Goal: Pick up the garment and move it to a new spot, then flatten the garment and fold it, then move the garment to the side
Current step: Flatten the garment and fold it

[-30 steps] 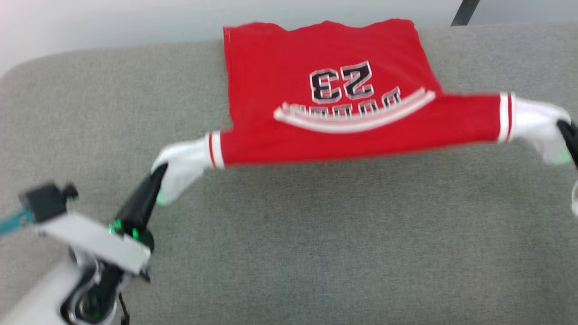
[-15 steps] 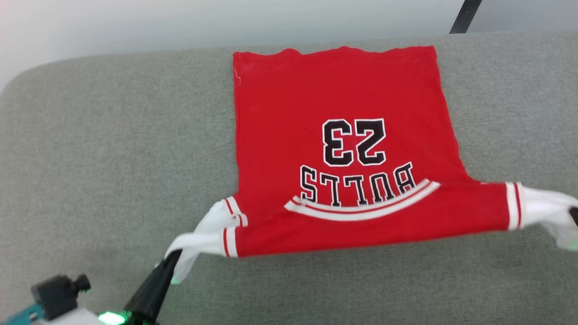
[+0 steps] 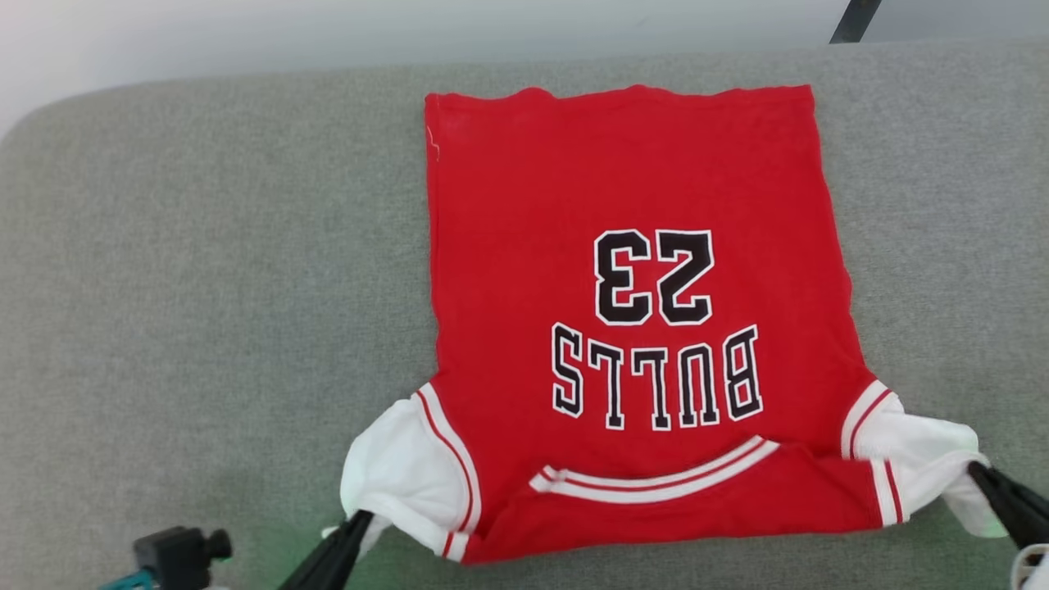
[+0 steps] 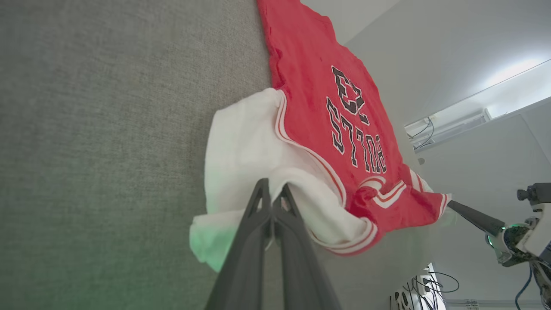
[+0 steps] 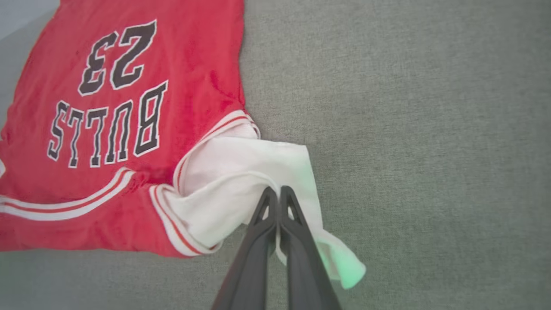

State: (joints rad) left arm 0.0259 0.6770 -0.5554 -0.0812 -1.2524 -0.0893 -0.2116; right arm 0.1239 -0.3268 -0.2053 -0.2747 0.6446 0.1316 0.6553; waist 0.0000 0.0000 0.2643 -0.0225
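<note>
Settling from the taut stretch of a second ago, the shirt now lies nearly flat on the grey table, its near white sleeves pinched by the closed left fingers and right fingers, so flattening looks almost finished.

The left gripper rises from the near left and the right gripper from the near right. Both angle inward, dark fingers pressed together, each pinching a white sleeve of the garment.
</note>
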